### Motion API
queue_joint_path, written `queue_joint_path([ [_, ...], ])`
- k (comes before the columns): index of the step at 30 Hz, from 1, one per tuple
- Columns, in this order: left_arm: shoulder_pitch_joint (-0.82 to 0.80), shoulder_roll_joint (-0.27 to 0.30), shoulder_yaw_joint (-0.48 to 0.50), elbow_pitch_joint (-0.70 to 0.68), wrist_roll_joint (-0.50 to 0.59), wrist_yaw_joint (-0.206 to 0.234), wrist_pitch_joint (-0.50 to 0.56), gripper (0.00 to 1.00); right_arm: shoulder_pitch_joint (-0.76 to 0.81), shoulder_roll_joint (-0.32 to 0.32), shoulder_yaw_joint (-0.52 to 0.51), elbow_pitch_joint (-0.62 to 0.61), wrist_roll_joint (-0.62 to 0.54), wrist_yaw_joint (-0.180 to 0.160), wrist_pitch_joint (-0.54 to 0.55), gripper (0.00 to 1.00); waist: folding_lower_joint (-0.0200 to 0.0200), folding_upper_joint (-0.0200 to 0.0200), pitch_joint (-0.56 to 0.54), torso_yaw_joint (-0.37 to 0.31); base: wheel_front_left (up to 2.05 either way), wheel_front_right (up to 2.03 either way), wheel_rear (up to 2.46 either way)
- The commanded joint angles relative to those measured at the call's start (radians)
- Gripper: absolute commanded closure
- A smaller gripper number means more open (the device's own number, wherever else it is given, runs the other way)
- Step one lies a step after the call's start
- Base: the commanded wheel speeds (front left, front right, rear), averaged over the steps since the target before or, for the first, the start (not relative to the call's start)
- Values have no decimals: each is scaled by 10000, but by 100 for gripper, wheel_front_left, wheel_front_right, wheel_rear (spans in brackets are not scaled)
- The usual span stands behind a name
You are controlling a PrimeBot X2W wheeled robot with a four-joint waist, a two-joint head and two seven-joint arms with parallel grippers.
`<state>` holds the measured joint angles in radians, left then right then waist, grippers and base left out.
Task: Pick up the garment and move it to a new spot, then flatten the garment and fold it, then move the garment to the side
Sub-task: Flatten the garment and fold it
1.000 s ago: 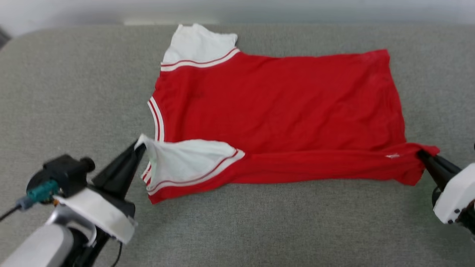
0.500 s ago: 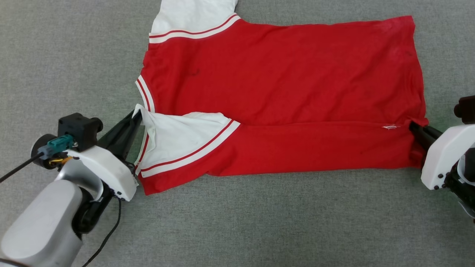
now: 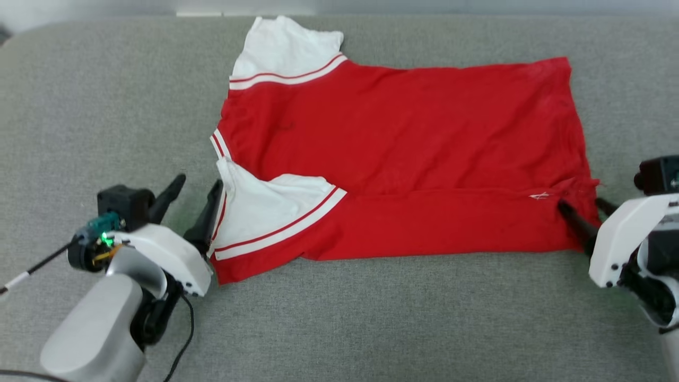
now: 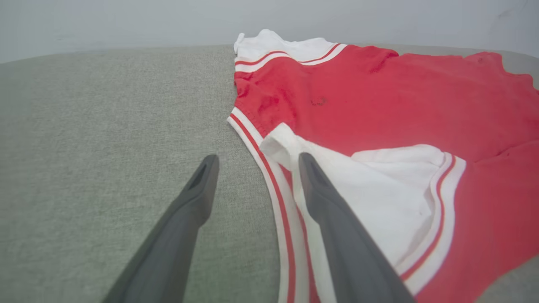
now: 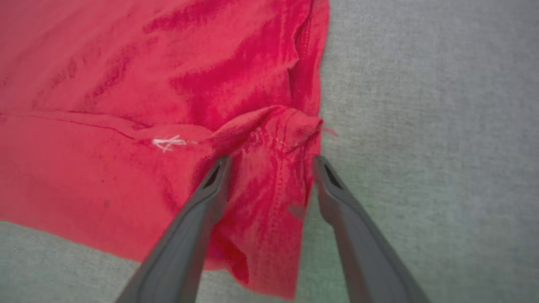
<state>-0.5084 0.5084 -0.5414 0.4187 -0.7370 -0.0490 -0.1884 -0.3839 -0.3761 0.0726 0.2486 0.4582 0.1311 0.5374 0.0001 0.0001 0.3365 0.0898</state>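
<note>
The red jersey shirt with short white sleeves lies spread on the grey cloth-covered desk, neck to our left, hem to our right, no print showing. Its near long edge is turned over onto the body – the near white sleeve with it – so we judge the first lengthwise fold laid. Our left hand sits at the sleeve end, fingers apart: one over bare desk, the other against the striped trim, gripping nothing. Our right hand sits at the hem end, fingers apart astride the puckered corner, cloth unpinched. One hand at each end suits a straight fold line – the far side looks due next.
</note>
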Motion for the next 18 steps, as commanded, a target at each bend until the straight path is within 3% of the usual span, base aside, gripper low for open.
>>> queue_joint_path([
  [1,267,-39,38,-36,-71,118,-63,0,251,162,-65,-31,88,-6,89,0,-1,-1,-359,-55,0,0,0],
  [7,1364,69,182,-631,-506,793,356,0,1024,396,-607,-421,-475,-6,268,0,-1,-1,-942,-112,0,0,0],
  [18,3205,430,192,-2758,-1449,2004,1931,0,2299,1877,-1833,-2046,-1501,-6,1280,0,-1,-1,-986,-346,0,0,0],
])
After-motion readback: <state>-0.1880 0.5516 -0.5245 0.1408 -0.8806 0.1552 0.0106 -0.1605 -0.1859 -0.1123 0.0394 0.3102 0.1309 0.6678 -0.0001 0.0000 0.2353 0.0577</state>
